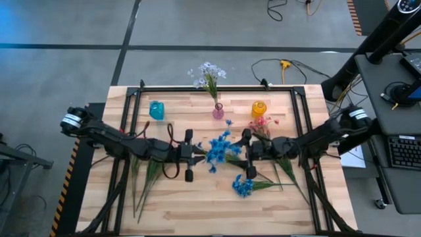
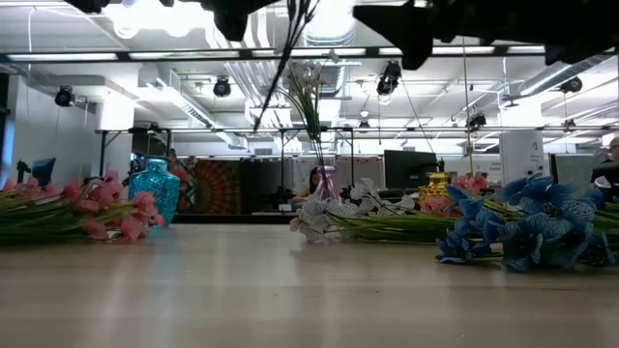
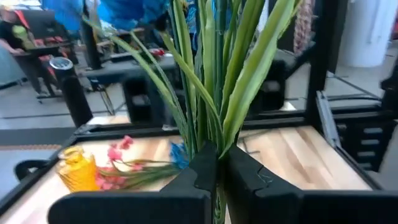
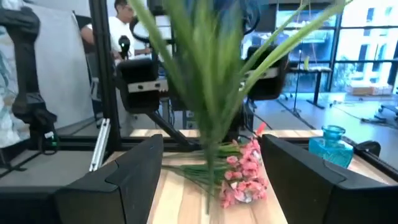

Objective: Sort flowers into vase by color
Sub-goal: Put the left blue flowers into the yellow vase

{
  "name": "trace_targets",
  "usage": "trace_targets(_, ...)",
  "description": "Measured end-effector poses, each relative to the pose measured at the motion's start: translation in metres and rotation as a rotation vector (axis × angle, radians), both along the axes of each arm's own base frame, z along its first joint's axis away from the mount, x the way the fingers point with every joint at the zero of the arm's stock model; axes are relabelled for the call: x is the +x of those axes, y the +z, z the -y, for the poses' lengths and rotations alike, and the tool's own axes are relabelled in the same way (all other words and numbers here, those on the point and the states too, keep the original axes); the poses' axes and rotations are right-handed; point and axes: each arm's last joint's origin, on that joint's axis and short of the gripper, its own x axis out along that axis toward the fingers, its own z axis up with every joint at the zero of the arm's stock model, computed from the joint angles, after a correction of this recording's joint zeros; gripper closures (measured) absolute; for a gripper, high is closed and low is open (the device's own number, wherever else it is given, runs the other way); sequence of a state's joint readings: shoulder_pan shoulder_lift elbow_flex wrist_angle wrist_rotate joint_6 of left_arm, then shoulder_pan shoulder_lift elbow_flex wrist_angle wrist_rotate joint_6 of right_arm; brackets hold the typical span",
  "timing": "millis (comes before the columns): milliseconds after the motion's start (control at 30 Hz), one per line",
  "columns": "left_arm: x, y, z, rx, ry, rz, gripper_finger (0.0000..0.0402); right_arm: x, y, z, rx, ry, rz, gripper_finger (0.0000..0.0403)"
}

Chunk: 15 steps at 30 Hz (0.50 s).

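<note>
A spray of blue flowers (image 1: pixel 219 148) hangs over the middle of the table between my two grippers. My left gripper (image 1: pixel 199 155) comes level from the table's left and is shut on its green stems. My right gripper (image 1: pixel 241 156) faces it from the right, open. Its fingers stand on either side of the spray's leaves (image 4: pixel 205 81) with a gap to each. Along the far side stand a teal vase (image 1: pixel 156 110), a pink vase (image 1: pixel 218 112) holding white flowers (image 1: pixel 209 71), and a yellow vase (image 1: pixel 258 108). My left gripper pinches the spray's bundle of green stems and leaves (image 3: pixel 217 140) between its two fingers, coming level from the table's left. The leaves fan out past the fingertips, with the blue blossoms (image 3: pixel 130 9) beyond them. The spray is lifted clear of the table.
A second blue spray (image 1: pixel 243 185) lies on the table in front of my right gripper. A pink spray (image 1: pixel 263 125) lies by the yellow vase. Long green stems (image 1: pixel 141 181) lie under my left arm. Pink (image 2: pixel 97 213) and white (image 2: pixel 338 217) blossoms lie on the tabletop.
</note>
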<state>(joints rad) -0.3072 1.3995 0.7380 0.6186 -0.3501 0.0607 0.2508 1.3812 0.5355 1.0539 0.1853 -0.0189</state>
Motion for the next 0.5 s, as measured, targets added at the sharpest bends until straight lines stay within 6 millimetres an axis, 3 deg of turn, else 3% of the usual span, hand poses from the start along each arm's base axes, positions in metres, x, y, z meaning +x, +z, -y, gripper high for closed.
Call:
trace_targets(200, 0.006, 0.003, -0.005, 0.019, 0.021, 0.057, 0.0401, 0.02, -0.01, -0.001, 0.003, -0.125, -0.042, 0.0117)
trace_targets(500, 0.024, 0.003, -0.005, 0.019, 0.037, 0.074, 0.0401, 0.033, -0.01, 0.001, 0.047, -0.136, -0.042, 0.0097)
